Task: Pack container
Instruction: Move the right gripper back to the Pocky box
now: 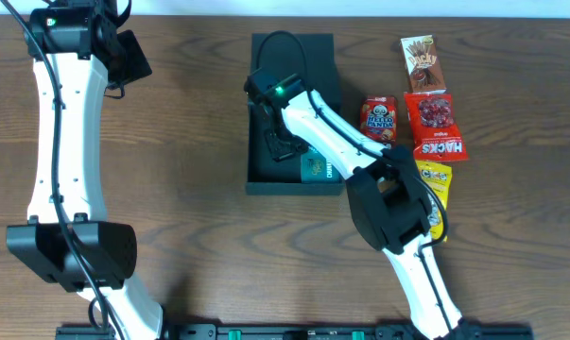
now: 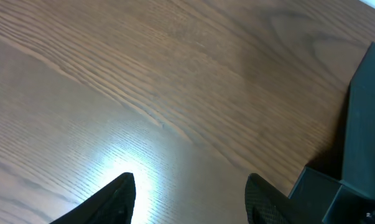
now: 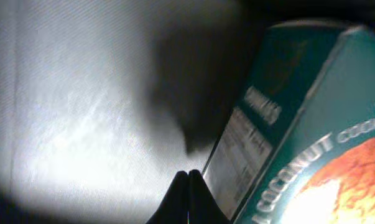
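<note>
The dark container (image 1: 258, 179) lies open at the table's middle, its lid flap (image 1: 294, 47) folded back. A teal coconut-cookie box (image 1: 315, 168) lies inside it at the front right; it also fills the right of the right wrist view (image 3: 299, 143). My right gripper (image 1: 283, 146) reaches down into the container, fingers shut together and empty (image 3: 188, 186), just left of the cookie box on the container floor (image 3: 81, 124). My left gripper (image 2: 190, 193) is open and empty over bare wood at the far left, with the container's corner (image 2: 361, 137) at its right.
Snack packs lie right of the container: a brown Pocky pack (image 1: 421, 62), a small red pack (image 1: 380, 117), a red Hacks bag (image 1: 438, 126) and a yellow bag (image 1: 436, 184), partly under my right arm. The left arm stands along the table's left side.
</note>
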Tool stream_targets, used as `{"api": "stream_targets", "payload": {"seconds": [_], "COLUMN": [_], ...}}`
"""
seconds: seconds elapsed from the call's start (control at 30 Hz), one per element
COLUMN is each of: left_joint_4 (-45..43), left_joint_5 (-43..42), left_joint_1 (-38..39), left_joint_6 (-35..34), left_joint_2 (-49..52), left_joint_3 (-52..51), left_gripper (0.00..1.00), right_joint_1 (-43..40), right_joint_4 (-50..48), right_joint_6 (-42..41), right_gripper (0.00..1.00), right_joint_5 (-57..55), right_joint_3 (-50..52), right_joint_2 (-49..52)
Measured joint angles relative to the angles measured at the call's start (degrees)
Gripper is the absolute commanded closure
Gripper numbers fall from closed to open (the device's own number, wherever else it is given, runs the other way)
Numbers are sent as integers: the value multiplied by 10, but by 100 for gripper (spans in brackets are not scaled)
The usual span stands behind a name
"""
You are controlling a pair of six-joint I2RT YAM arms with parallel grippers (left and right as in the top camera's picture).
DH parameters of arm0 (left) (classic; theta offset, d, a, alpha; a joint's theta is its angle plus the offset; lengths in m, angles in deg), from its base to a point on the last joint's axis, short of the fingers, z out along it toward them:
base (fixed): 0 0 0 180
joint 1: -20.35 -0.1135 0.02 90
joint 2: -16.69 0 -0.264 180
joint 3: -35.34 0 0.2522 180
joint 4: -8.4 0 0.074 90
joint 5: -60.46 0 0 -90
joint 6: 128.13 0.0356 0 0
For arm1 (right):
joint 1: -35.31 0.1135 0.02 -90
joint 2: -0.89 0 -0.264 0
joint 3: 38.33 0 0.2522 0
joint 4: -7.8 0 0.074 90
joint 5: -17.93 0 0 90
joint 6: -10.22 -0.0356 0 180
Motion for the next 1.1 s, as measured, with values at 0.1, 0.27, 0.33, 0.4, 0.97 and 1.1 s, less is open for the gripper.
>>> {"api": "stream_targets", "payload": {"seconds": [0.1,0.27,0.33,0.4,0.97,1.1], "left_joint_4": [0,-1,-1,-1,-4,-5], "left_joint_5": [0,0,0,0,0,0], "left_joint_1": [0,0,0,0,0,0], "left_joint_6": [0,0,0,0,0,0], "left_joint_2": [0,0,0,0,0,0], "left_joint_3": [0,0,0,0,0,0], "left_gripper": [42,41,42,42,41,40], "right_joint_1": [0,-13,-37,-80,-350,-351], "right_joint_4": [22,0,-17,-34,-201,-251], "right_joint_6": [33,85,102,123,202,229], "right_gripper": [98,98,96,96,1,1], "right_joint_5": [23,7,-12,-27,-21,-21], "right_joint_3": [-22,-75,-92,-108,-104,-104], "right_joint_2": [-18,-144,-212,-273,-99,-58]}}
